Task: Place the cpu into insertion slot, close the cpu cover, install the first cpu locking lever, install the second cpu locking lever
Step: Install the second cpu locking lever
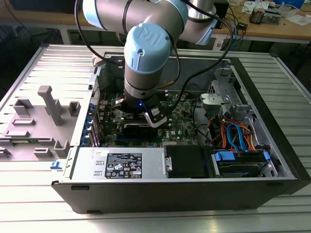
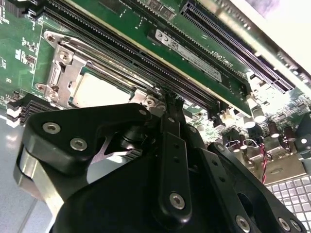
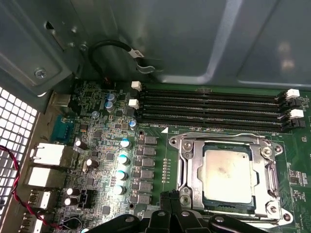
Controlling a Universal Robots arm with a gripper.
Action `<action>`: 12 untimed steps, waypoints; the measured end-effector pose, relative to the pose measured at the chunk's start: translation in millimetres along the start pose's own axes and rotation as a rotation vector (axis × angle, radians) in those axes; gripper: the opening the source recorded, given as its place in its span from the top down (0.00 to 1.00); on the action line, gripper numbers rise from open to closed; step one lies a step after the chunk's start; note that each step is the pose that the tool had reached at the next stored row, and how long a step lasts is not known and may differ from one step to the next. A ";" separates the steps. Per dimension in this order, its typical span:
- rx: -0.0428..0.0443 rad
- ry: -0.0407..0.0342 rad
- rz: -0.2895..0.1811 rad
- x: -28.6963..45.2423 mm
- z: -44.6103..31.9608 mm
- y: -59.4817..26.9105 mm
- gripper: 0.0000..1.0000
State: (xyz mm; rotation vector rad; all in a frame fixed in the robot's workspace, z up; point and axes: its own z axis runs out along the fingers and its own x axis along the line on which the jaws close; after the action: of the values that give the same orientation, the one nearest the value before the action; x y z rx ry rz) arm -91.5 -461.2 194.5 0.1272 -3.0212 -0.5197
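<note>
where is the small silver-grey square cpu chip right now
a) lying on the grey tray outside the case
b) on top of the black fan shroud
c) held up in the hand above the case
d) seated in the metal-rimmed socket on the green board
d, in the first wrist view the small silver-grey square cpu chip lies flat inside the shiny metal-rimmed socket on the green circuit board, with the metal frame closed around it.

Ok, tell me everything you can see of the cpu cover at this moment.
The cpu cover is a thin shiny metal frame with a square window, lying closed and flat over the cpu, whose dull silver top shows through it. It sits on the green board beside the black memory slots. The gripper is at its edge, by a corner.
</note>
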 end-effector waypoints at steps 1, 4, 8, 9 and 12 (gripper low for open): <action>0.0009 0.0000 0.000 0.0 0.1 0.0 0.89; 0.0298 0.0019 0.003 0.7 -8.1 4.2 0.89; 0.0652 0.0045 0.006 1.0 -16.2 9.2 0.89; 0.0768 0.0053 0.007 1.0 -16.1 9.4 0.89; 0.0902 0.0063 0.008 0.9 -16.0 9.5 0.89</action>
State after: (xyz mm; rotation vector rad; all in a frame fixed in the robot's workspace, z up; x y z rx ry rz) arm -91.7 -457.6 212.8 0.1219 -3.0382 -0.3817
